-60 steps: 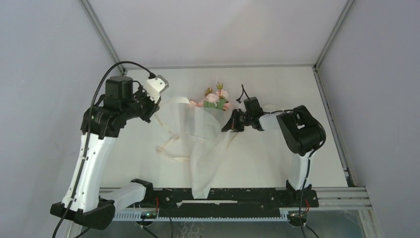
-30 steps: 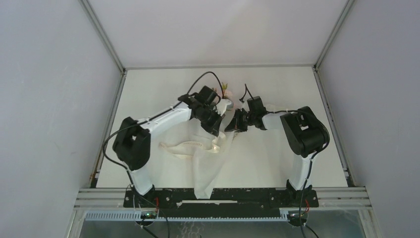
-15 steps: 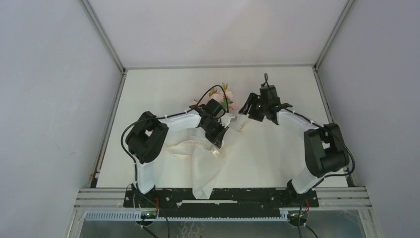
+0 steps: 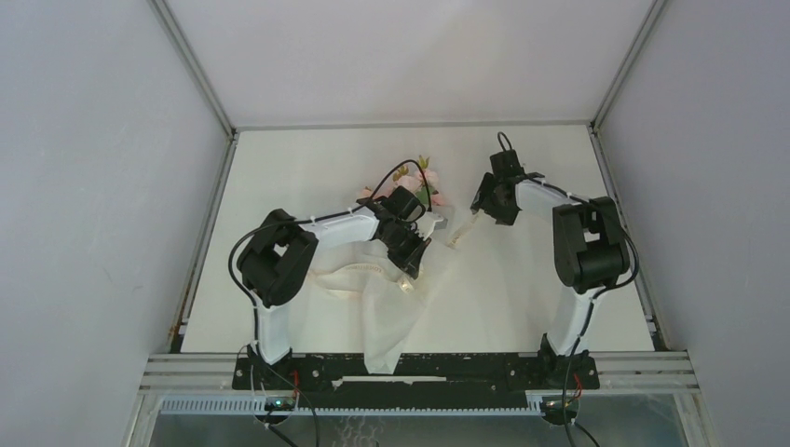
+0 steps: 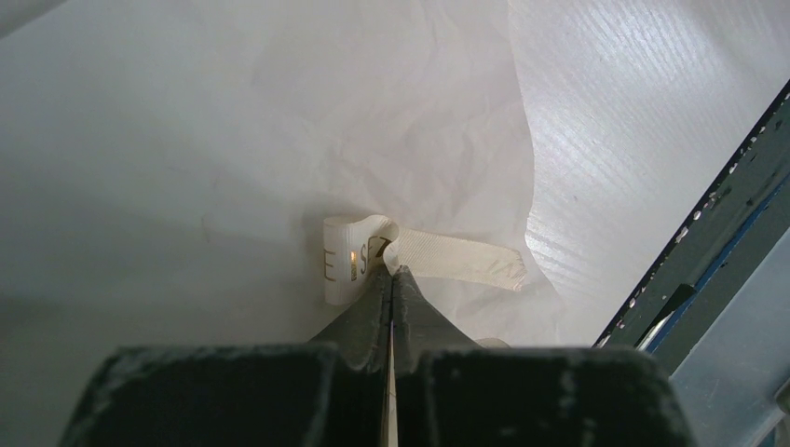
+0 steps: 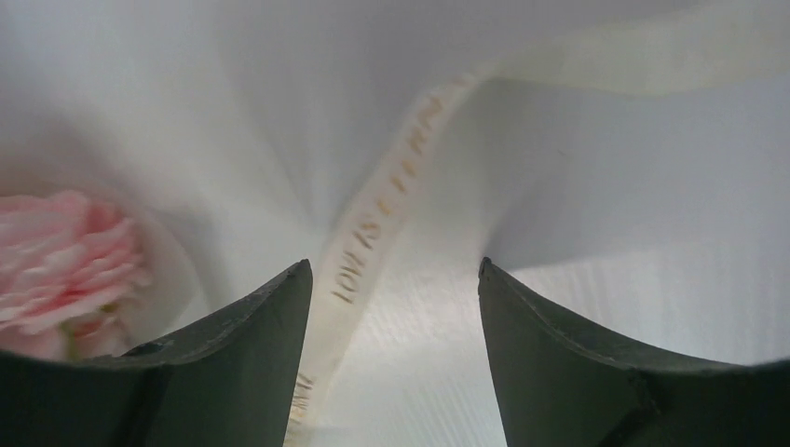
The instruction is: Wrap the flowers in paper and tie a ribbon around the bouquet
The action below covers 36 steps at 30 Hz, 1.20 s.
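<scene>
The left gripper (image 5: pixel 390 272) has its jaws pressed fully together, and between the very tips they pinch the ribbon (image 5: pixel 458 260). On one side of the tips a short loop of the band with printed letters stands up. On the other side a flat tail runs away over the paper (image 5: pixel 391 121). The paper lies creased under this gripper and its edge ends on the table (image 4: pixel 307 168).

The right gripper (image 6: pixel 392 279) has its jaws spread wide and holds nothing. In its wrist view a stretch of the ribbon with gold lettering passes through the gap between the two dark fingers (image 6: pixel 233 354), closer to the finger on the flower side. I cannot tell if the band brushes that finger; the other finger is clearly apart from it.

The flowers (image 4: pixel 416 182) lie near the middle of the table, toward the far side, with the pink heads just beyond the left wrist and to the left of the right gripper. The paper spreads from them down to the near edge. More ribbon lies in loose curls on the left part of the paper.
</scene>
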Each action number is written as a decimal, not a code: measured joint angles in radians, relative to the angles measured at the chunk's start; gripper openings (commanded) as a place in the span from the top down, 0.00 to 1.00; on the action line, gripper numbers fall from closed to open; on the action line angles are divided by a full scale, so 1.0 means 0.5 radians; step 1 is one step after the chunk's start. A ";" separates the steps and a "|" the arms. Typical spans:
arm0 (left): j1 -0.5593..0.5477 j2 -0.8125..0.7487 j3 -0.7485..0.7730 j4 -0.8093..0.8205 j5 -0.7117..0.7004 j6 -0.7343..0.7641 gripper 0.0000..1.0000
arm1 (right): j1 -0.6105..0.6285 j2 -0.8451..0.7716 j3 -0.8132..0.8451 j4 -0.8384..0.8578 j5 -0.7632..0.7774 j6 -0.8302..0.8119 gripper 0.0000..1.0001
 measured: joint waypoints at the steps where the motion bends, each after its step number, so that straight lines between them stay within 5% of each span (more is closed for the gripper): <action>1: 0.000 0.000 0.000 0.000 0.000 0.000 1.00 | 0.001 0.046 0.047 -0.014 -0.014 -0.009 0.28; 3: 0.000 0.000 0.000 0.001 0.000 -0.002 1.00 | 0.001 0.088 0.117 -0.006 -0.039 -0.021 0.37; 8: 0.000 0.000 0.000 0.001 -0.001 -0.011 1.00 | -0.018 0.188 0.205 0.003 -0.163 -0.044 1.00; 15: 0.000 0.000 0.000 0.008 -0.002 -0.013 1.00 | -0.212 -0.078 -0.160 0.072 -0.244 -0.055 1.00; 23: 0.055 0.000 0.006 0.037 0.084 -0.069 1.00 | -0.342 -1.395 -0.642 -0.272 -0.126 -0.157 1.00; 29: 0.166 0.005 0.031 0.059 0.157 -0.117 1.00 | -0.230 -2.314 -0.347 -0.536 -0.170 -0.337 1.00; 36: 0.182 0.007 0.050 0.079 0.191 -0.153 1.00 | -0.132 -2.473 0.269 -0.419 -0.484 -0.572 1.00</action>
